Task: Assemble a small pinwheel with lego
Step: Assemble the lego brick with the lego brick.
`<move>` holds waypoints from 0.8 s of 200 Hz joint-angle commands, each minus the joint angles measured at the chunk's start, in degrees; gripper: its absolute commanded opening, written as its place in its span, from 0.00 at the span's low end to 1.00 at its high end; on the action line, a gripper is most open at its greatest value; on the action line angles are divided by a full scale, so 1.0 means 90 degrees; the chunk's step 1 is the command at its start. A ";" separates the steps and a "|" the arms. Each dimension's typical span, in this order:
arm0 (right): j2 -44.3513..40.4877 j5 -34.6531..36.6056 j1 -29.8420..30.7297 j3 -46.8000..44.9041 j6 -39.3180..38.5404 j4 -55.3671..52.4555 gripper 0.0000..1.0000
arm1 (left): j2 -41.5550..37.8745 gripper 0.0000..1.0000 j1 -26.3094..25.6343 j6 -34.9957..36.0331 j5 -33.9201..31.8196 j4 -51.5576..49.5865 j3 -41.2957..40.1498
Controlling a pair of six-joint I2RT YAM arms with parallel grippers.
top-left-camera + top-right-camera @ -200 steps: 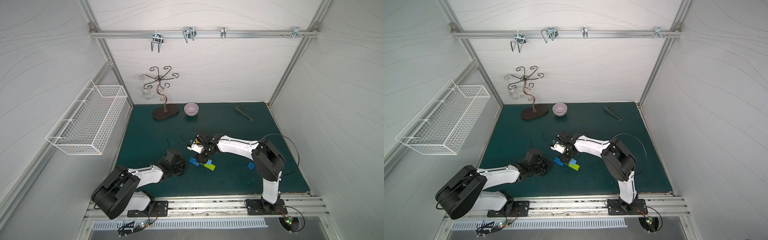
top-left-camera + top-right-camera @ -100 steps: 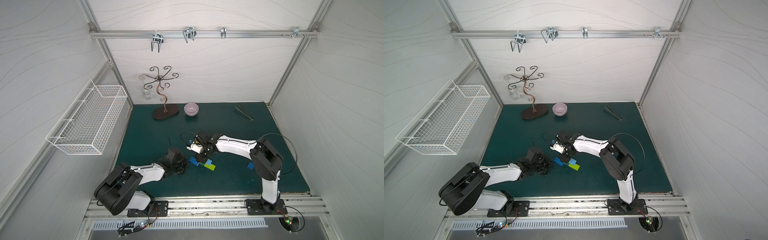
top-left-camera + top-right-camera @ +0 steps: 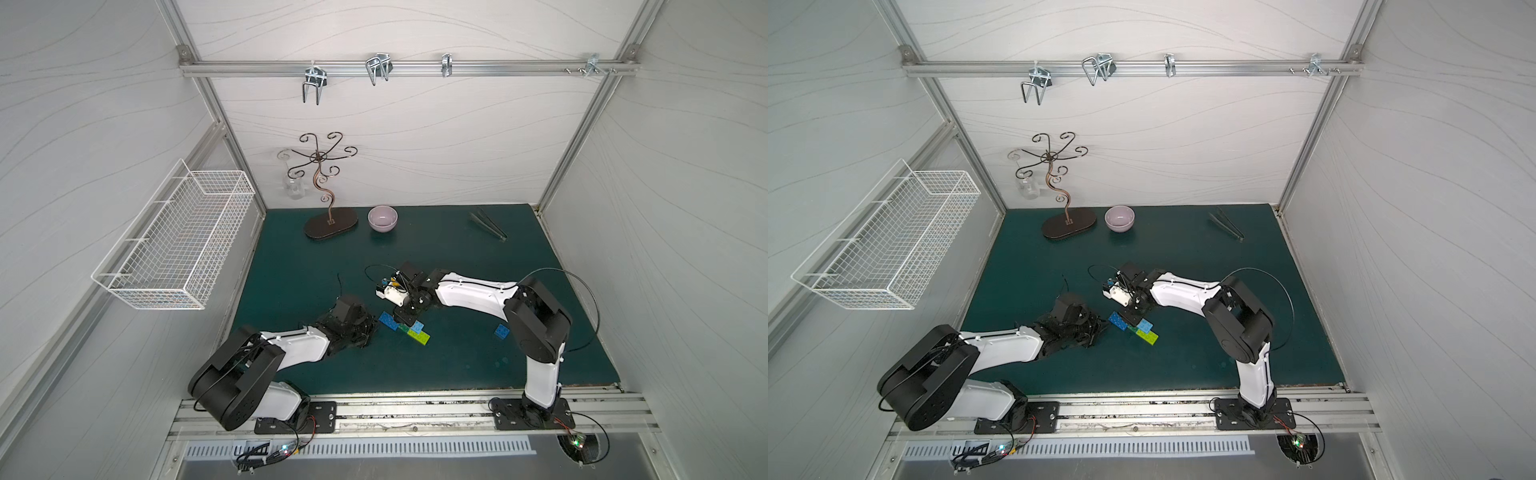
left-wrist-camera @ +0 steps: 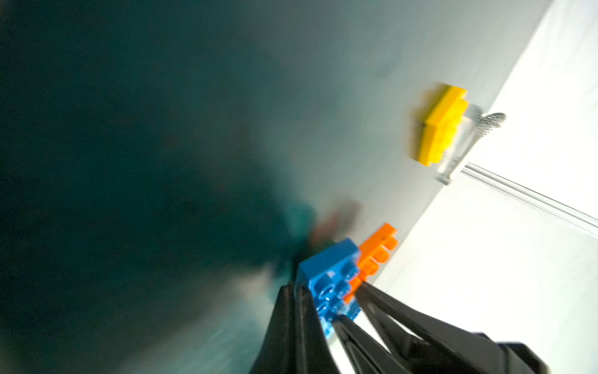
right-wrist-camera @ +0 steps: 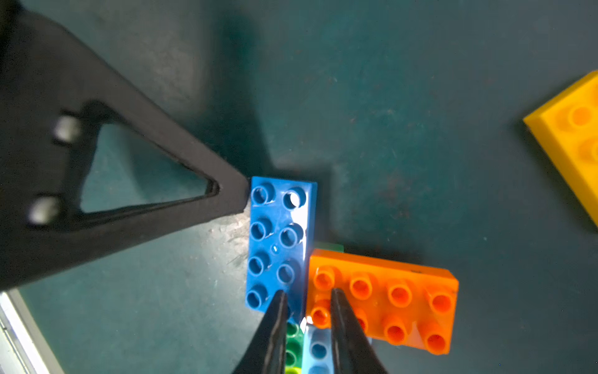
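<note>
A cluster of joined lego lies mid-mat: a dark blue brick [image 5: 278, 239] and an orange brick [image 5: 388, 307] sit over dark green [image 5: 293, 340] and light blue [image 5: 318, 349] ones, with a lime brick [image 3: 419, 336] at the near end. My right gripper [image 5: 307, 301] points down, its jaws narrowly apart, straddling the blue-orange seam. My left gripper [image 3: 371, 328] is shut, and its fingertip [image 5: 226, 194] touches the dark blue brick's far corner. A yellow brick [image 5: 569, 142] lies loose nearby. A small square blue brick [image 3: 501, 331] sits off to the right.
A jewellery stand [image 3: 330, 224], a pale bowl [image 3: 382, 218] and metal tongs [image 3: 488, 224] stand along the back of the green mat. A white wire basket [image 3: 178, 245] hangs on the left wall. The mat's front edge meets a metal rail [image 3: 415, 409].
The right gripper's jaws have narrowed over the bricks. The left gripper has edged slightly closer to the dark blue brick and stays shut.
</note>
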 commanded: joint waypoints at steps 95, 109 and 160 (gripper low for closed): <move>0.0296 0.0746 -0.0006 -0.0992 0.0582 -0.0170 0.23 | -0.0368 0.00 0.0256 0.0575 0.0108 -0.0756 0.0601; 0.0123 0.0577 -0.0059 -0.0856 0.0607 -0.0215 0.26 | -0.0451 0.00 0.0485 0.0799 0.0211 -0.1298 0.0725; -0.0574 -0.1581 -0.0927 0.0964 0.1949 -0.0677 0.38 | -0.0339 0.20 0.1514 0.4070 -0.0824 -0.4873 0.3222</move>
